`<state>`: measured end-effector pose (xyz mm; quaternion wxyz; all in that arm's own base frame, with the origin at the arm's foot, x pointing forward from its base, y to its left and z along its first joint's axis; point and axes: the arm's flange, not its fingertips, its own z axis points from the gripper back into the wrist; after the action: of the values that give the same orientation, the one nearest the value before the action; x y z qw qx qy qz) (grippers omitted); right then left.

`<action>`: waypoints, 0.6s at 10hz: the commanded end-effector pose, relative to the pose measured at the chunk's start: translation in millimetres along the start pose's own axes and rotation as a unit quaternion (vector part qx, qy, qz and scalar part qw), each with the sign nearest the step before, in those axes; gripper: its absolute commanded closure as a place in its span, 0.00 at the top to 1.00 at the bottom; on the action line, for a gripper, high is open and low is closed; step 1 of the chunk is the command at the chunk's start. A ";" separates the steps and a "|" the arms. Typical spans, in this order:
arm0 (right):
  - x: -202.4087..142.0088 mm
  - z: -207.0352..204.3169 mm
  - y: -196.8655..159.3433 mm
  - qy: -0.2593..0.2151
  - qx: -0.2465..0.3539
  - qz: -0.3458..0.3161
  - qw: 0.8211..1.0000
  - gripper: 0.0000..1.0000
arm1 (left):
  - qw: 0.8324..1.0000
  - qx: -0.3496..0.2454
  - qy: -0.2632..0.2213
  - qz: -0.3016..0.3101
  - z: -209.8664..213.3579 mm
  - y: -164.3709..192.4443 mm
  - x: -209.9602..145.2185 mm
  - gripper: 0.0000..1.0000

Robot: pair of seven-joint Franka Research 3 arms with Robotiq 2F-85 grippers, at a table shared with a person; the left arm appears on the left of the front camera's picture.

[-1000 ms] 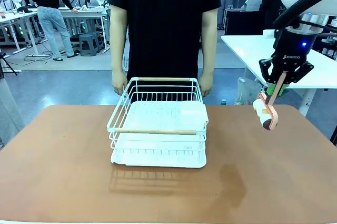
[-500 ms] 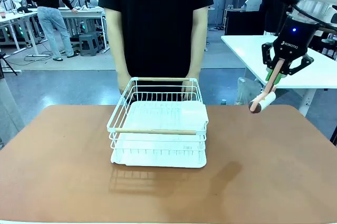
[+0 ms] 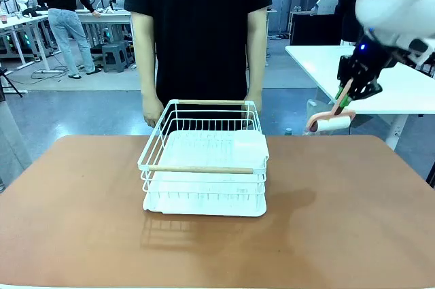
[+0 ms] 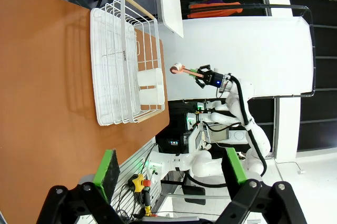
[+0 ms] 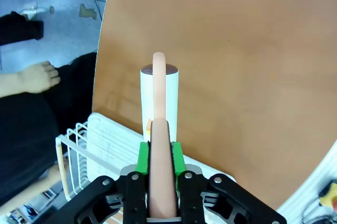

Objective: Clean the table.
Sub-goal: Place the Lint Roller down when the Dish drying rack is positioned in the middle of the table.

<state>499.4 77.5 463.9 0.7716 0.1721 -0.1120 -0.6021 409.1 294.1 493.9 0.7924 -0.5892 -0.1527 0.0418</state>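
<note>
The reddish-brown table (image 3: 340, 221) carries a white wire rack (image 3: 204, 160) in its middle. My right gripper (image 3: 348, 93) hangs high over the table's far right corner, shut on the pink handle of a lint roller (image 3: 332, 124) whose white roll lies roughly level below it. In the right wrist view the green pads (image 5: 141, 156) clamp the handle, and the lint roller (image 5: 159, 95) points out over the table (image 5: 237, 76). My left gripper (image 4: 168, 174) is open with nothing between its pads, off the table's (image 4: 42, 76) edge.
A person in a black shirt stands at the far edge behind the rack (image 4: 124, 66), one hand (image 3: 151, 111) at each side of it. A white table (image 3: 401, 78) stands off to the right behind my right arm. Bare tabletop lies left, right and in front of the rack.
My right arm has turned and moved toward the far side, swinging the lint roller from hanging down near the tabletop to roughly level in the air. The person shifted slightly left.
</note>
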 end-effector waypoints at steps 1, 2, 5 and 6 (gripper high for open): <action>-5.4 -39.5 -17.9 -0.033 0.032 -0.021 0.999 0.21 | 1.000 -0.013 -0.003 -0.004 2.5 -2.2 -1.7 1.00; -7.2 -49.6 -23.2 -0.022 0.032 -0.016 0.999 0.21 | 1.000 -0.013 -0.003 -0.004 2.5 -2.2 -1.7 1.00; 3.3 -84.9 -26.5 -0.010 0.036 -0.040 0.999 0.21 | 1.000 -0.013 -0.003 -0.004 2.5 -2.2 -1.7 1.00; 5.3 -95.6 -26.4 -0.014 0.033 -0.043 0.998 0.21 | 1.000 -0.013 -0.003 -0.004 2.5 -2.2 -1.7 1.00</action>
<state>505.2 72.0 367.9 0.7510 0.1886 -0.1295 -0.6194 409.1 294.1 493.9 0.7923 -0.5892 -0.1526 0.0418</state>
